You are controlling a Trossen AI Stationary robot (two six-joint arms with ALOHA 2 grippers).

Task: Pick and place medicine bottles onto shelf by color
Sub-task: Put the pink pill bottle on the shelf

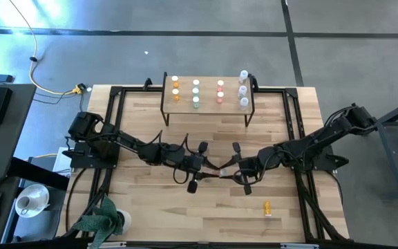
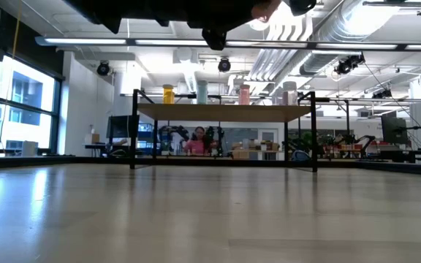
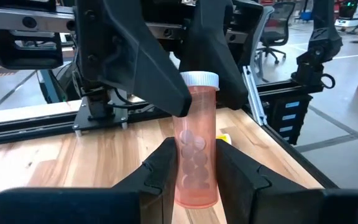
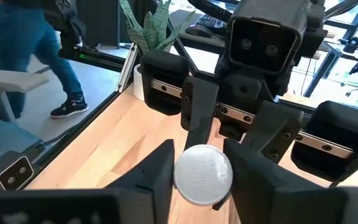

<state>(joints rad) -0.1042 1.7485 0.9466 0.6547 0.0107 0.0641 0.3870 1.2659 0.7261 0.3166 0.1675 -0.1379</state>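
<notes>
Left gripper point(image 3: 191, 168) clamped low on pink bottle point(image 3: 196, 140), mid-tabletop. Right gripper point(image 4: 197, 168) met it there, jaws closed around same bottle's white cap point(image 4: 202, 174) — handover looked under way. Shelf point(image 1: 207, 104) at far edge carried ten bottles in columns: orange, green, red, clear. One orange bottle point(image 1: 267, 207) lay on tabletop point(image 1: 144, 200), near right. Task nearly done; two bottles left.
</notes>
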